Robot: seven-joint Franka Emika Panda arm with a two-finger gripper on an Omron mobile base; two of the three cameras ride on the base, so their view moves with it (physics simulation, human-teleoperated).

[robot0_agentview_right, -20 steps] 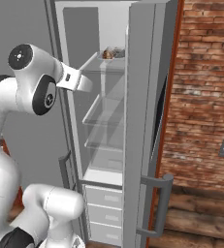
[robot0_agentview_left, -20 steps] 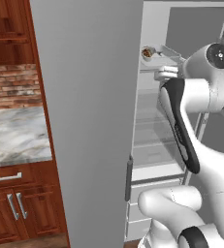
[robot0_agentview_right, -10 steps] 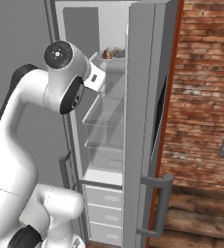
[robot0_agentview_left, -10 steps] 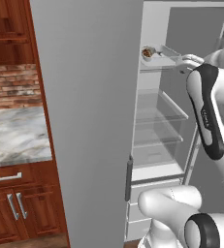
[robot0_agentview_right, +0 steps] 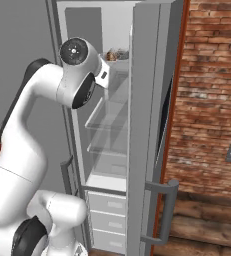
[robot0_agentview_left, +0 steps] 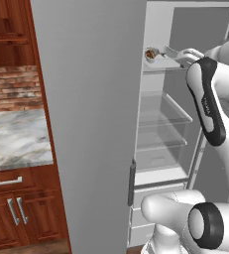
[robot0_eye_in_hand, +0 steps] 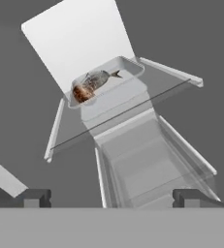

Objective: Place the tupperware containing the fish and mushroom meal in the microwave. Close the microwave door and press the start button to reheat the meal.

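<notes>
Here the tupperware (robot0_eye_in_hand: 107,82) lies long-axis slantwise on the fridge shelf (robot0_eye_in_hand: 147,89), gripper (robot0_eye_in_hand: 111,197) spread wide, apart.

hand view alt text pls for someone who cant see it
A clear tupperware holding the fish and mushroom meal sits on the top glass shelf of an open fridge, further shelves stepping down toward the camera. The two dark fingers stand wide apart, holding nothing.
</notes>
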